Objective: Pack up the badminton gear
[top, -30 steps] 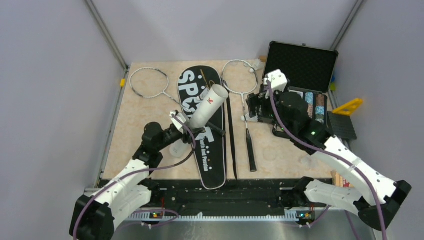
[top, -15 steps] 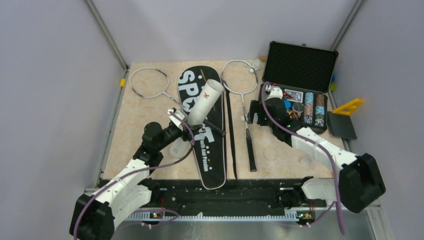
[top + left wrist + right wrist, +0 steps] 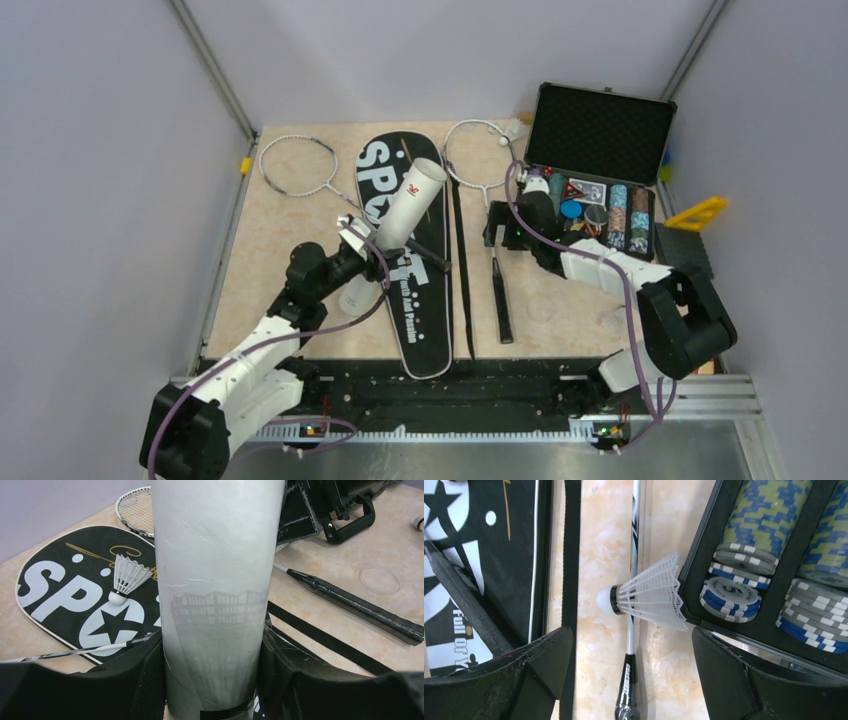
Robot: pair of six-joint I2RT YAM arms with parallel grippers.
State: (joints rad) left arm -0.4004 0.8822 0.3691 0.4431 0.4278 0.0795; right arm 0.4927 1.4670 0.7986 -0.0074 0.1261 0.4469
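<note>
My left gripper [image 3: 362, 245] is shut on the lower end of the white tube [image 3: 410, 205], holding it tilted, open end up, over the black "SPORT" bag [image 3: 420, 310]. In the left wrist view the tube [image 3: 215, 570] fills the gap between both fingers, and a shuttlecock [image 3: 127, 577] lies on the bag [image 3: 55, 587]. My right gripper [image 3: 497, 225] is open, low over the right racket's shaft [image 3: 634, 540], where a shuttlecock [image 3: 649, 595] lies against the chip case. The second racket [image 3: 297, 165] lies at the far left.
The open black case [image 3: 600, 135] of poker chips [image 3: 764, 520] stands right beside my right gripper. The bag's black strap [image 3: 570, 555] runs along the table left of the shaft. A yellow triangle [image 3: 697, 213] lies at the far right. A clear round lid [image 3: 380, 580] lies on the table.
My right arm has dropped and moved left, from over the chip case down to the racket shaft. My left gripper has barely moved.
</note>
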